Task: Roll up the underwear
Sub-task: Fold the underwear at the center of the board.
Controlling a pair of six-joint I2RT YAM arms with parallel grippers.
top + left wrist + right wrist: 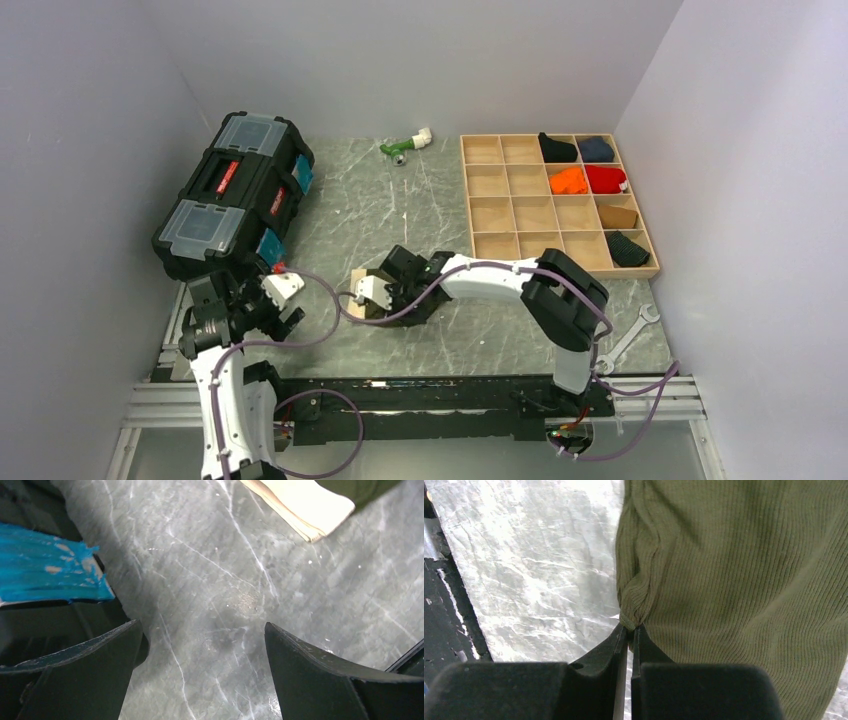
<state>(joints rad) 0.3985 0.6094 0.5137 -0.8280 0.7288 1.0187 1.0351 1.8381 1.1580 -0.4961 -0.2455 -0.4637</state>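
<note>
The underwear is olive-green ribbed cloth with a cream waistband. It lies on the grey marble table near the middle front, mostly hidden under my right wrist in the top view. My right gripper is shut on a pinched fold at the cloth's edge. In the left wrist view the cream waistband shows at the top right. My left gripper is open and empty over bare table, left of the garment, close to the toolbox.
A black toolbox with red and blue latches lies at the back left; its blue latch is close to my left fingers. A wooden tray holds several cloth rolls. A green-white fitting lies at the back. A wrench lies front right.
</note>
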